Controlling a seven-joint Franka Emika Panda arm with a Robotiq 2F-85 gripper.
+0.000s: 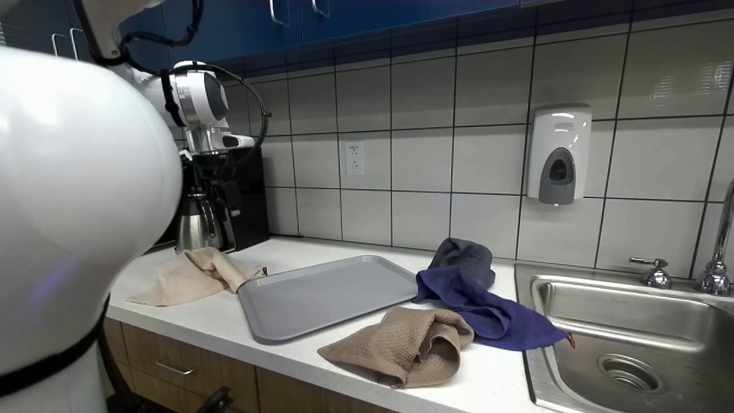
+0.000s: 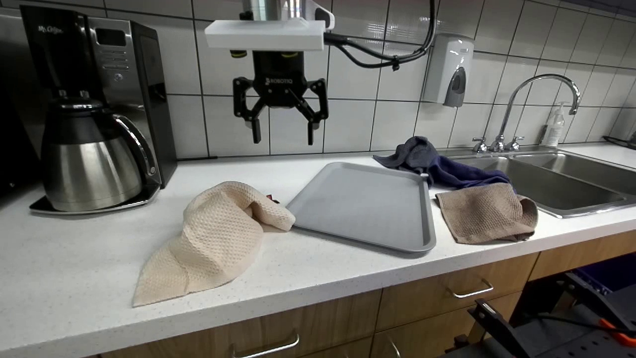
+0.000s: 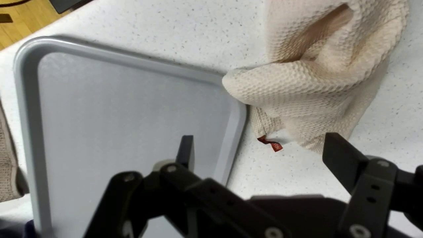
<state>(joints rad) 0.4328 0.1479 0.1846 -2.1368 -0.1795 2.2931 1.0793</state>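
1. Above the counter [image 2: 74, 278], in an exterior view, the gripper [image 2: 283, 140] hangs with its fingers wide apart.
2. At seven o'clock from it lies the crumpled cream cloth [image 2: 213, 243].
3. At four o'clock sits the grey tray [image 2: 365, 206], one corner overlapped by the cloth's fold.
4. At three o'clock from the tray lies a brown cloth [image 2: 489, 213]; between two and three, a blue cloth [image 2: 464, 174].

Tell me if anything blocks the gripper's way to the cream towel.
Nothing visible does: only air shows between the open gripper, raised above the counter, and the cream towel. Its folded end seems to overlap a corner of the gray tray.
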